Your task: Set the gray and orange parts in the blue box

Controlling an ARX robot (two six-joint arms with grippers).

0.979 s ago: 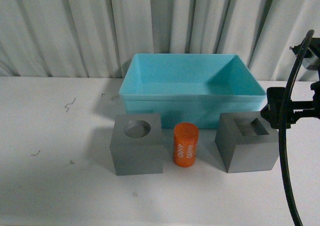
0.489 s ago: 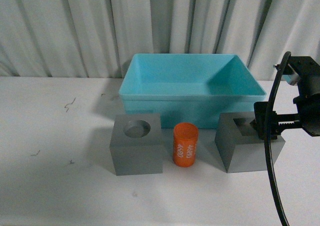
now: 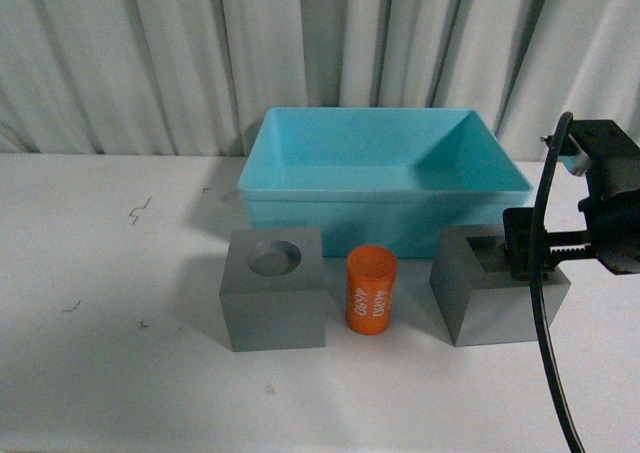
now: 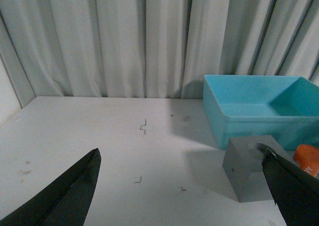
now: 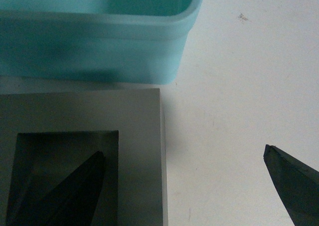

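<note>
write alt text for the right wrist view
The open right gripper straddles one wall of the gray slotted block, one fingertip over its rectangular slot, the other over the white table. A corner of the blue box sits just beyond the block.

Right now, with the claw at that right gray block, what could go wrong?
The right claw is open, one finger over the slot of the gray block and one outside, so it would pinch just one wall; the block might tilt or slip. The blue box stands close behind, so a low lift could hit its rim.
</note>
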